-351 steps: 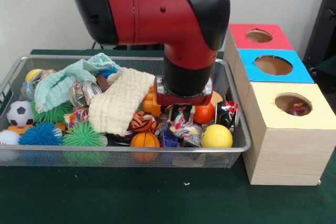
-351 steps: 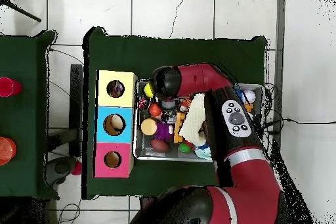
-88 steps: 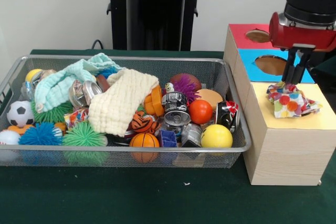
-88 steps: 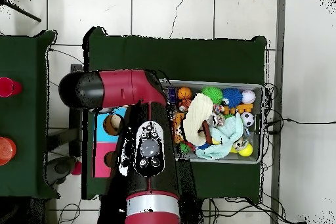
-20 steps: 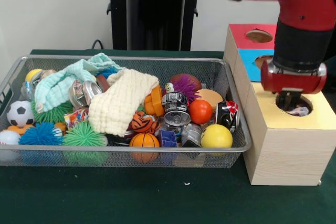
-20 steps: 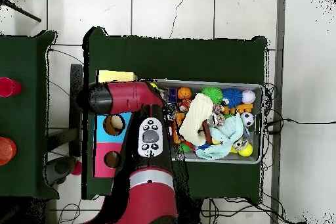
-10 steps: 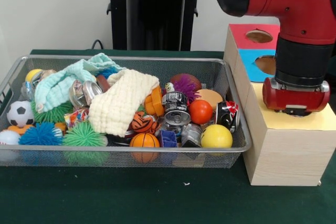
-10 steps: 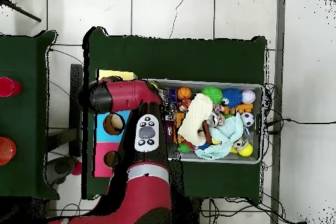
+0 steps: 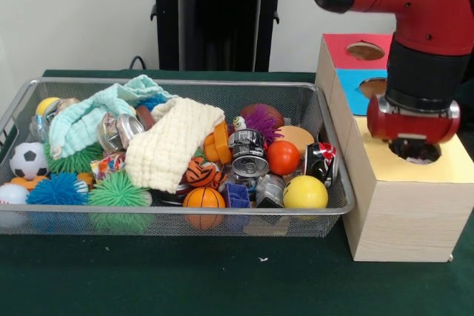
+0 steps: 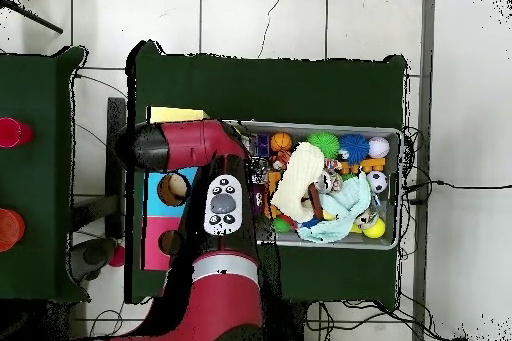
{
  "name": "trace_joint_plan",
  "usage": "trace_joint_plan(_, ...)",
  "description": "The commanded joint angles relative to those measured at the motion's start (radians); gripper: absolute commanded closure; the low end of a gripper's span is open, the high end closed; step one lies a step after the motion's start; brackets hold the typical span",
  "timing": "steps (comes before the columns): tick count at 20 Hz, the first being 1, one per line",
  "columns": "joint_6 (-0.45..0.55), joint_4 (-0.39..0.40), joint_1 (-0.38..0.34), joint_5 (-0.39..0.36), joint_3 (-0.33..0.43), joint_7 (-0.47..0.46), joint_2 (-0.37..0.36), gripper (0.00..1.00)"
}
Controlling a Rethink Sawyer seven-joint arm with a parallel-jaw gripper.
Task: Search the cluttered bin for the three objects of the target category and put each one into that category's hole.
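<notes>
My gripper [image 9: 412,143] hangs straight down over the round hole [image 9: 415,152] in the yellow box [image 9: 381,164], its tip at or just inside the hole's rim. The red wrist and black forearm hide its lower part, and the hole looks dark. In the overhead view the arm's elbow [image 10: 150,147] covers most of the yellow box [image 10: 178,114] and the gripper is hidden. The wire bin [image 9: 178,211] holds mixed clutter: a cream cloth [image 9: 170,142], a mint cloth [image 9: 89,112], crushed cans [image 9: 248,155], balls and spiky toys.
The blue box [image 9: 352,83] and the red box [image 9: 337,46] stand behind the yellow one, each with a hole on top. A yellow ball [image 9: 305,192] and an orange ball [image 9: 283,158] lie in the bin's right end, close to the boxes. The bin [image 10: 400,187] shows beside the arm from above.
Half a second ago the wrist sat lower, pressed over the yellow box's hole; it has now lifted a little. The polka-dot bundle seen on the box earlier no longer shows.
</notes>
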Motion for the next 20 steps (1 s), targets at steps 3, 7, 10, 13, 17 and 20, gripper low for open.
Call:
trace_joint_plan(3,0.429,0.046,-0.047,-0.001,0.08,-0.078,-0.155,1.0)
trace_joint_plan(7,0.472,0.035,-0.062,0.015,0.095,-0.059,-0.206,1.0)
trace_joint_plan(10,0.497,0.029,-0.075,0.022,0.107,-0.052,-0.236,1.0)
trace_joint_plan(13,0.49,0.003,-0.083,-0.003,0.11,-0.081,-0.261,1.0)
trace_joint_plan(17,0.407,0.01,-0.107,-0.044,0.115,-0.112,-0.247,1.0)
trace_joint_plan(20,0.352,-0.003,-0.121,-0.131,0.11,-0.195,-0.228,1.0)
